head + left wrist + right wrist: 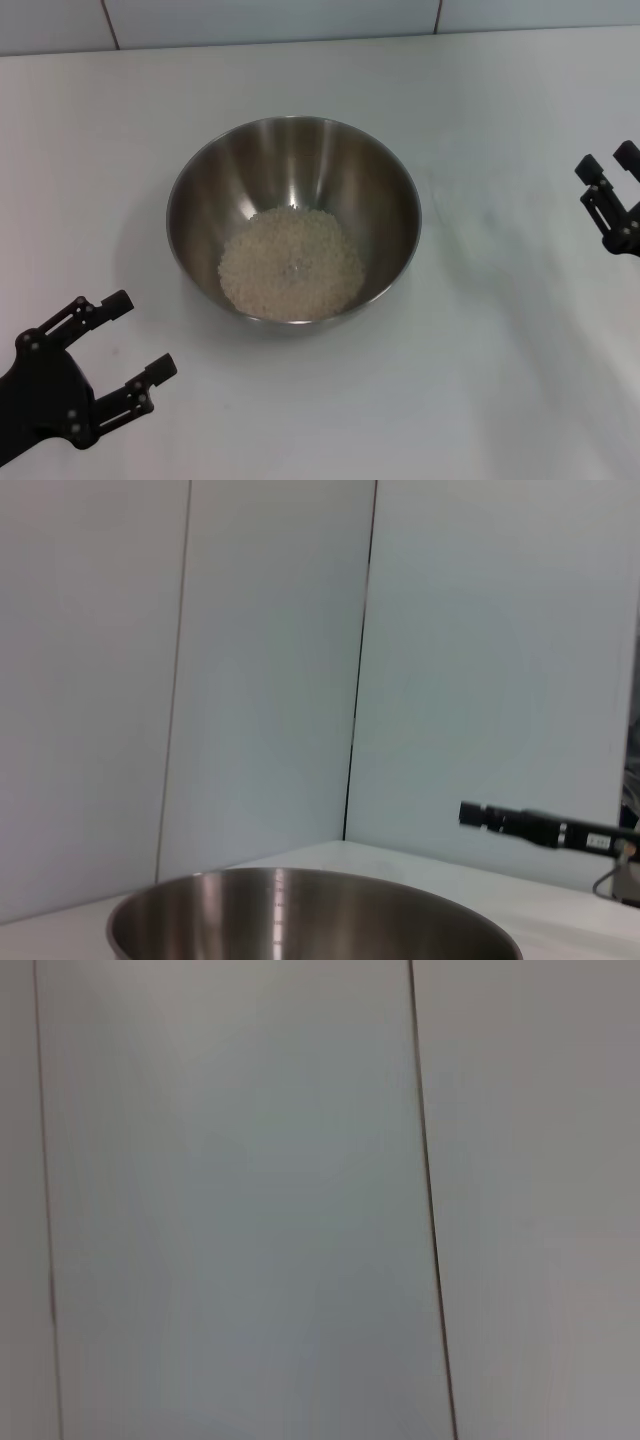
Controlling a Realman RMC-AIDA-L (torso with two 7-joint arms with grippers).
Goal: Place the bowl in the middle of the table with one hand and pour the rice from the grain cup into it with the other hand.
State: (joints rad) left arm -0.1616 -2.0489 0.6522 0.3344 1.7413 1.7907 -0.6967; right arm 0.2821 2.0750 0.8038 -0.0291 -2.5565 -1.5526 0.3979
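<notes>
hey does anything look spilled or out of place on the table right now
Nothing stands out. The rice lies heaped inside the bowl, with no grains visible on the table. The bowl sits upright. The left gripper and right gripper are both open, clear of it. The grain cup is not in view.

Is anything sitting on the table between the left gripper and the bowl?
Nothing visible. Only bare table lies between the open left gripper and the bowl, which holds the rice.
</notes>
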